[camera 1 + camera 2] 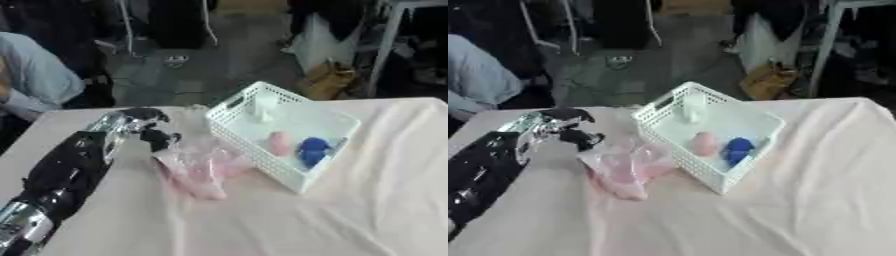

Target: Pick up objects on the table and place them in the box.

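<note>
Pale pink tablecloth, white basket, grey floor beyond

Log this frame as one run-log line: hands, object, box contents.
left hand: at clear pink bag, grip unclear | right hand: not in view | white basket: pink item, blue item, white item inside

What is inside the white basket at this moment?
Inside the white basket lie a pink object, a blue object and a pale white object near its far corner. The near wall hides the floor along that side, so anything low there cannot be seen.
</note>
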Controlling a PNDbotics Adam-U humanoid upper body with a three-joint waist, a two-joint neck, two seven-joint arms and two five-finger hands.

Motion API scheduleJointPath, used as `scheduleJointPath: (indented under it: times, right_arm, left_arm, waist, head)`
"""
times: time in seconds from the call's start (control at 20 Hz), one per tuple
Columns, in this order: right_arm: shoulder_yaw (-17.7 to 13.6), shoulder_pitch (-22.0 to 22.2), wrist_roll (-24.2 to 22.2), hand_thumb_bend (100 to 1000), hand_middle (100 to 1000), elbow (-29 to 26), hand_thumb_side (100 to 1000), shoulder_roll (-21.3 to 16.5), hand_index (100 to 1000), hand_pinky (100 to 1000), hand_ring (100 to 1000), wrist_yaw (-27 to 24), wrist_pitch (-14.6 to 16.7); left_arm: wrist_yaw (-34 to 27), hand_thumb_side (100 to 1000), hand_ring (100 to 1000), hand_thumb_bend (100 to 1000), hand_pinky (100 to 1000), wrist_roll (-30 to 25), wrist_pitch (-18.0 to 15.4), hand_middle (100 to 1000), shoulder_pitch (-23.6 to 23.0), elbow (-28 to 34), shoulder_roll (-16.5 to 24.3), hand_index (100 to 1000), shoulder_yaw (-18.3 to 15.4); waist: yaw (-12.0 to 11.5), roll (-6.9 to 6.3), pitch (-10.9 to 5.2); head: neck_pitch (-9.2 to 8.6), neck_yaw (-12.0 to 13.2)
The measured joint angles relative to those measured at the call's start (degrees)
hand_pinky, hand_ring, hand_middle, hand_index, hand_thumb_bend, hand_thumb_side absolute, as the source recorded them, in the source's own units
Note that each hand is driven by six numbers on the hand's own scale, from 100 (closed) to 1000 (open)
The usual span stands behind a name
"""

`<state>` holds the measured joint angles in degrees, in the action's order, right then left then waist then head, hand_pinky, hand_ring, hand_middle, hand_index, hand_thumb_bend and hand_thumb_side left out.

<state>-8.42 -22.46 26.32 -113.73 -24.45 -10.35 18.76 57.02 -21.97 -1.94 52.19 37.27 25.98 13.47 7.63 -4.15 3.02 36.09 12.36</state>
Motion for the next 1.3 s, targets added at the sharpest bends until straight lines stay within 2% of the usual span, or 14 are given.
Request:
scheduleJointPath:
  times: [0.2, 0.4, 0.7, 0.9, 1.3]
  right_arm:
    - [0.0, -0.2, -0.2, 100, 772, 0.0, 722, 0.0, 778, 834, 888, -0.1, 0.0]
    - [0.0, -0.2, -0.3, 100, 769, 0.0, 721, 0.0, 772, 834, 888, -0.1, 0.0]
    - [0.0, -0.2, -0.5, 100, 768, 0.0, 720, 0.1, 769, 834, 888, -0.3, -0.1]
    - [0.3, -0.2, -0.6, 100, 768, 0.0, 717, 0.1, 767, 834, 888, -0.3, -0.1]
    - [0.3, -0.7, -0.7, 100, 768, 0.0, 718, 0.5, 767, 834, 890, -0.3, -0.2]
  left_arm:
    - [0.4, 862, 1000, 472, 1000, 1.4, 1.5, 1000, 0.0, -2.0, -0.8, 1000, -1.2]
    - [-0.9, 833, 1000, 463, 1000, 1.8, 4.5, 1000, 0.0, -4.1, -1.8, 1000, -2.3]
    - [-2.2, 821, 1000, 441, 1000, 5.2, 11.9, 1000, -0.1, -5.4, -2.6, 1000, -2.6]
    - [-3.5, 829, 1000, 438, 1000, 8.1, 15.3, 1000, -0.1, -5.4, -3.1, 1000, -2.7]
    - [-6.0, 826, 1000, 431, 1000, 10.5, 18.2, 1000, -0.1, -5.7, -4.5, 1000, -2.8]
  waist:
    - [0.1, 0.0, 0.0]
    - [0.1, 0.0, 0.0]
    - [0.3, 0.0, 0.0]
    - [0.4, 0.0, 0.0]
    - [0.6, 0.0, 0.0]
  head:
    - [0.0, 0.2]
    - [0.0, 0.5]
    - [0.01, 0.9]
    - [0.01, 1.0]
    - [-0.02, 1.5]
